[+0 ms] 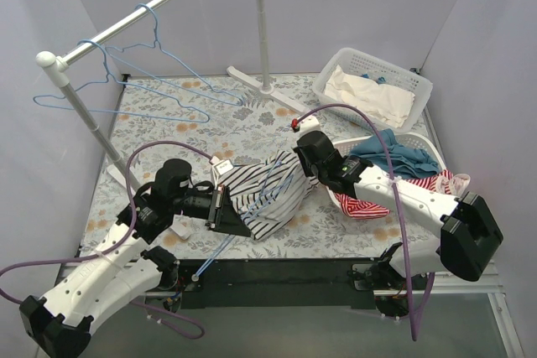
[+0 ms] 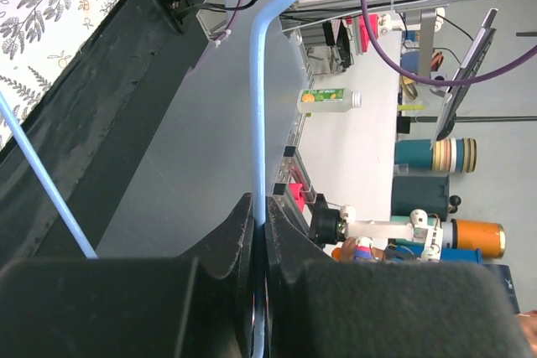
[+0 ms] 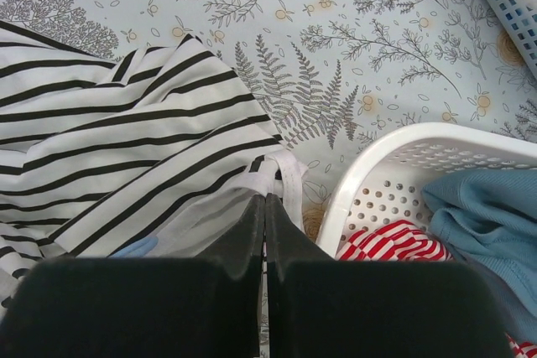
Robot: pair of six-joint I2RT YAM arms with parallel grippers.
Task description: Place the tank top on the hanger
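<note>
The tank top (image 1: 268, 192), white with thin black stripes, lies bunched on the floral table between my two grippers. In the right wrist view it (image 3: 109, 157) spreads to the left. My right gripper (image 3: 265, 200) is shut on its white shoulder strap, next to the basket rim. My left gripper (image 2: 258, 222) is shut on the light-blue wire of the hanger (image 2: 257, 123). In the top view the hanger's wire (image 1: 214, 255) runs from the tank top down past the table's front edge, and my left gripper (image 1: 225, 207) sits at the garment's left edge.
A white basket (image 1: 362, 142) at the right holds a teal-blue cloth (image 1: 398, 155) and a red-and-white striped garment (image 1: 369, 205). Another white basket (image 1: 377, 64) with white cloth stands at the back right. A clothes rail (image 1: 143, 10) with spare blue hangers (image 1: 126, 81) stands at the back left.
</note>
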